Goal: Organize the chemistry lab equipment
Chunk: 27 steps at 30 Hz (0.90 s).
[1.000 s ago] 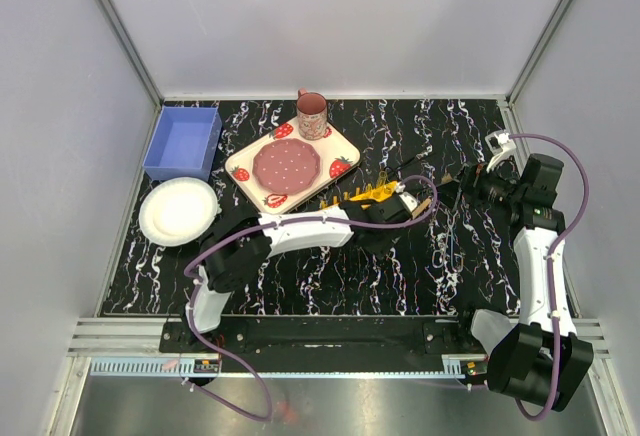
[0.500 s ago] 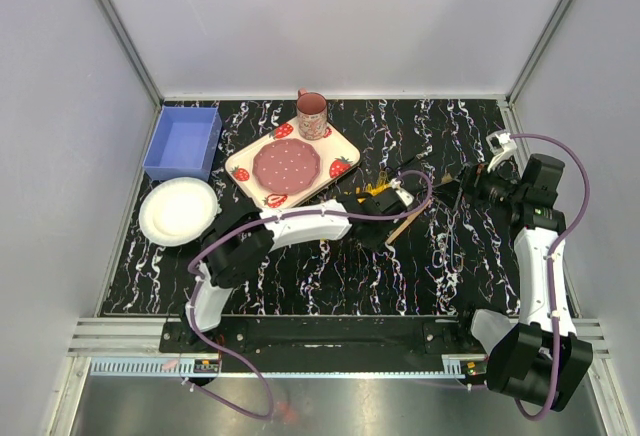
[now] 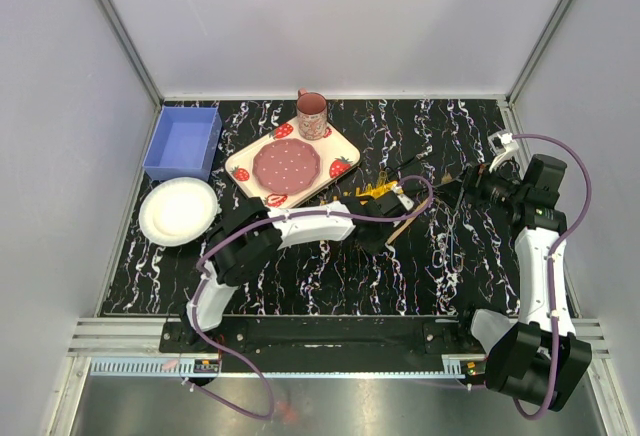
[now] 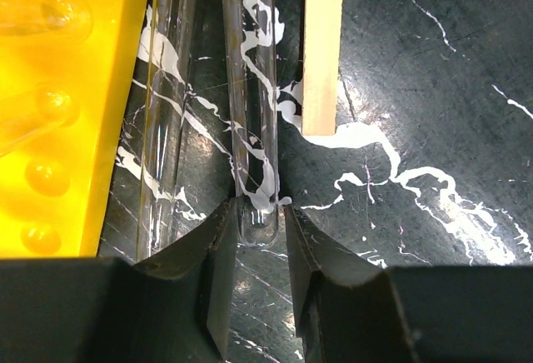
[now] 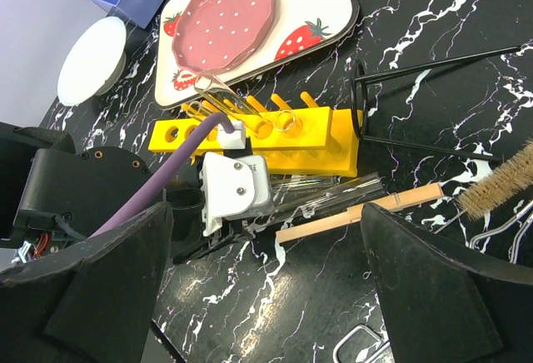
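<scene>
A black worktop [image 3: 330, 276] veined with white marbling lies between plain pale grey walls [image 3: 330, 16] (metal posts [image 3: 120, 31] in the corners). Just 3 o'clock of its centre, the left tool [image 4: 258, 213] pinches the rounded end of a thin clear tube [image 4: 250, 88] lying flat. The yellow plastic test-tube rack [image 4: 75, 88] lies at the tube's 11 o'clock. The right tool [image 3: 470, 184], near the 3 o'clock edge, gapes wide and empty.

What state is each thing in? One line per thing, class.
yellow rack, upright, some holes holding tubes
clear tube, lying flat beside the yellow rack
left gripper, jaws flanking the clear tube's rounded end
right gripper, open, holding nothing
brush, lying flat
pink mug, upright
blue bin, empty
white paper plate, empty
</scene>
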Each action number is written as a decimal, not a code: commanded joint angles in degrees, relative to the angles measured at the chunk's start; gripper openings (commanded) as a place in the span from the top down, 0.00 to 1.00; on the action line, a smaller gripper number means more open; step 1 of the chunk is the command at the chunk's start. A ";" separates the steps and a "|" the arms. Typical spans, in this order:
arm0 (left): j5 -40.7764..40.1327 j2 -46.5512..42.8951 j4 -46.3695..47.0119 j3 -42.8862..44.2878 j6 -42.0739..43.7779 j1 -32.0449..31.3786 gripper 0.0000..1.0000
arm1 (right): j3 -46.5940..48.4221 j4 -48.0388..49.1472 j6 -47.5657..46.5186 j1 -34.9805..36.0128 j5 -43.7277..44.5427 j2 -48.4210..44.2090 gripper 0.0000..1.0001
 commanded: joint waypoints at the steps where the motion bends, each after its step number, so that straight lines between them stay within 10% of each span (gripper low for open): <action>1: 0.93 0.40 1.37 1.33 -0.11 -0.16 0.68 | 0.44 2.25 0.14 -0.63 -1.85 -0.26 0.00; 27: -2.77 -17.34 8.92 -10.80 -9.34 -2.89 0.91 | -0.88 2.42 0.05 -0.81 -8.01 0.01 0.00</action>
